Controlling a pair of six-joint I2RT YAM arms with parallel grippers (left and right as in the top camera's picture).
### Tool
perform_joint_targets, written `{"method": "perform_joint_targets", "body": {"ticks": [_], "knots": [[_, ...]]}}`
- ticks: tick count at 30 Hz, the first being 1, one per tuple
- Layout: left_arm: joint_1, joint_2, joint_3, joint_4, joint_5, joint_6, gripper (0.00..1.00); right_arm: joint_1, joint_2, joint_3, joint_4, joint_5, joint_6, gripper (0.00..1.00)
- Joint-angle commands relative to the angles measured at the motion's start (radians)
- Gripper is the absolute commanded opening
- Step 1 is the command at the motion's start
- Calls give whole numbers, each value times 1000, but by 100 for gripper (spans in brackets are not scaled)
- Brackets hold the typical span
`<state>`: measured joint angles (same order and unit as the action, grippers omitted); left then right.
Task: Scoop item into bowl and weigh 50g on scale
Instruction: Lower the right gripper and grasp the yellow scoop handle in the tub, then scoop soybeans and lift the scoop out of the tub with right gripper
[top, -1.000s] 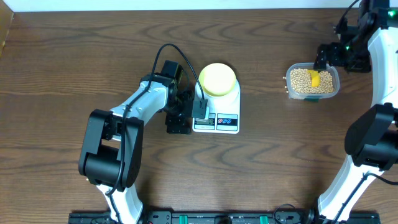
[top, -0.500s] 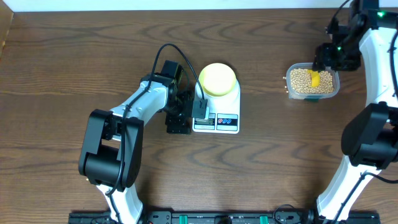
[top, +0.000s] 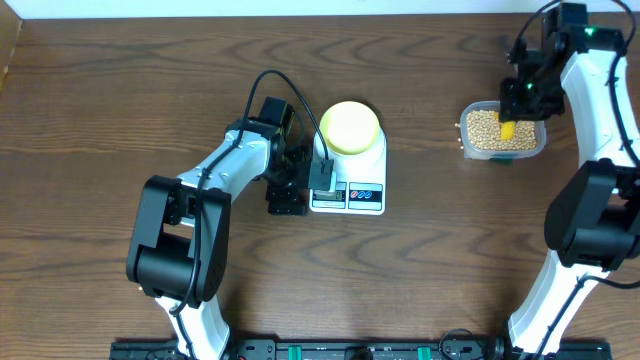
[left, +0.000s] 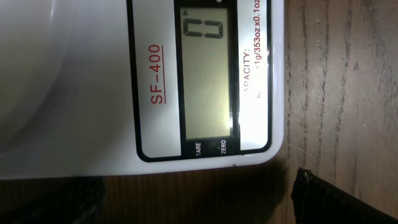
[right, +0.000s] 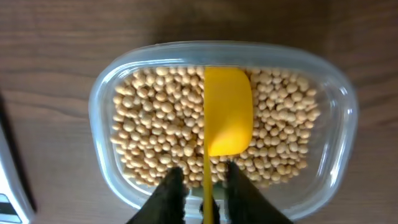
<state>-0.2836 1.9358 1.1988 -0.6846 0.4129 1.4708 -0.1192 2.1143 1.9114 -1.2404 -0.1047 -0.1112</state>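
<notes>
The pale yellow bowl (top: 349, 127) sits on the white scale (top: 372, 160), whose display (left: 208, 74) reads zero. The beans (right: 155, 124) fill a clear tub (right: 99, 106) at the far right (top: 540, 142). A yellow scoop (right: 228, 112) lies on the beans, its thin handle running back between my right gripper's fingers. The right gripper (right: 204, 169) straddles that handle, with a narrow gap showing on each side. In the overhead view it hovers over the tub's far edge (top: 517, 95). My left gripper (left: 193, 205) stands wide open at the scale's display corner, holding nothing.
A black cable (top: 285, 85) loops from the left arm over the table behind the scale. The left arm's base (top: 170, 250) stands at front left, the right arm's base (top: 590, 230) at front right. Bare wood lies between scale and tub.
The right gripper's jaws have narrowed from wide open down around the scoop handle, and the right arm has shifted left over the tub. The left arm has not moved.
</notes>
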Motion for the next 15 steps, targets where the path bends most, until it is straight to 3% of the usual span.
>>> {"method": "perform_joint_targets", "body": {"ticks": [1, 11, 15], "knots": [[-10, 11, -11, -6, 20, 14, 98, 3, 9, -24, 3, 1, -2, 13], [-10, 12, -11, -6, 20, 14, 98, -5, 9, -24, 3, 23, -1, 9], [-10, 11, -11, -6, 20, 14, 98, -10, 9, -24, 2, 66, 6, 2]]}}
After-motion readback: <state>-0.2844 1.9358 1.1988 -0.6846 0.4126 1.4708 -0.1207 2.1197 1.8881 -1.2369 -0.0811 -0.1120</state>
